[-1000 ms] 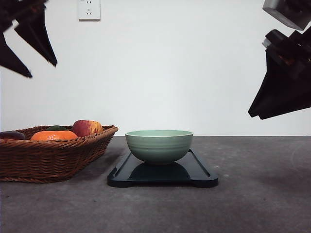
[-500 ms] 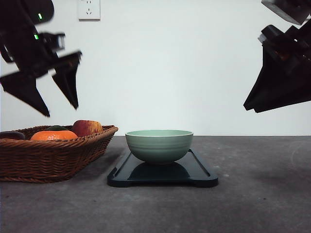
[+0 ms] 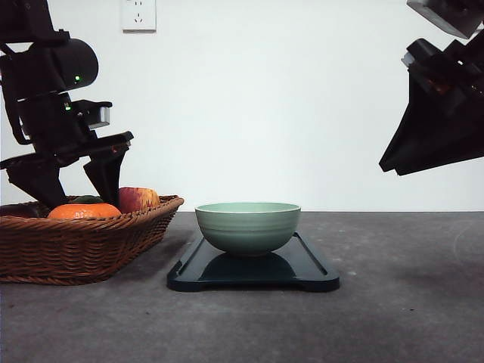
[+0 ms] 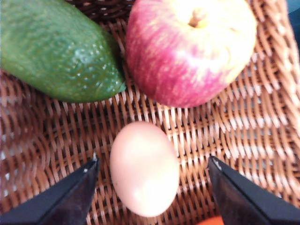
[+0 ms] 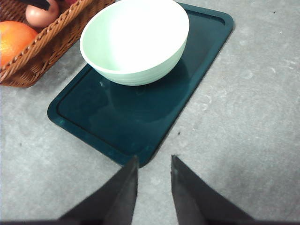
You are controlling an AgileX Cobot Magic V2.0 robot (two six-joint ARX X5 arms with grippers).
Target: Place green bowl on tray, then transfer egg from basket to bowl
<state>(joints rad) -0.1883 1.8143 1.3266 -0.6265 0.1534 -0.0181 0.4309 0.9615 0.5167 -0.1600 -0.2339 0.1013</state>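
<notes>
The left gripper has dropped down into the basket (jaws wide apart), the egg between them. The bowl sits on the tray. The right gripper is almost closed, holding nothing.

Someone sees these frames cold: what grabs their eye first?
Probably the green bowl sitting on the black tray mid-table. Next, the left gripper, open and low over the wicker basket at the table's left; its wrist view shows the egg between the fingers, untouched, beside an apple and an avocado. The right gripper hangs raised at the right, empty.
</notes>
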